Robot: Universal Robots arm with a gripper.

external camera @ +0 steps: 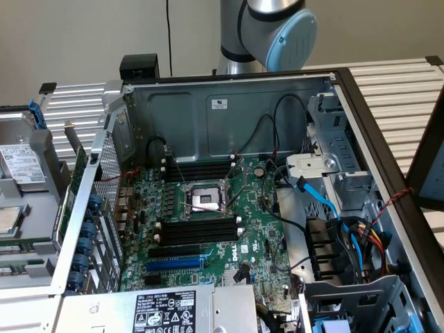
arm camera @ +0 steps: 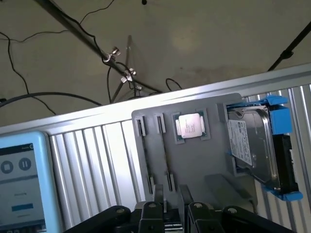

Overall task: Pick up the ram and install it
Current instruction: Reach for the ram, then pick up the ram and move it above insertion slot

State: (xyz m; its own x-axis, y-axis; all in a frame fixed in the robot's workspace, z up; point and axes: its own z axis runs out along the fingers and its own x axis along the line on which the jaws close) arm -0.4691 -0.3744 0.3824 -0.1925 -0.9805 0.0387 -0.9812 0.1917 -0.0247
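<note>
Two thin ram sticks stand edge-on in clip holders on a grey tray (arm camera: 194, 165); one of them stands a short way from my fingers. In the exterior view their green edges (external camera: 17, 245) show at the far left. My gripper (arm camera: 171, 206) hovers over the near end of those holders, open, with nothing between its fingers (arm camera: 158, 194). The motherboard (external camera: 208, 229) lies in the open computer case, with long black slots (external camera: 198, 232) on either side of the processor socket (external camera: 205, 200) and a blue slot (external camera: 177, 264) below them.
On the tray also sit a loose processor (arm camera: 190, 126) and a hard drive in a blue bracket (arm camera: 257, 145). A tablet (arm camera: 22, 184) lies beside it on the ribbed metal table. Cables (external camera: 347, 222) and drive cages crowd the case at the exterior view's right. The arm's elbow (external camera: 270, 31) stands behind the case.
</note>
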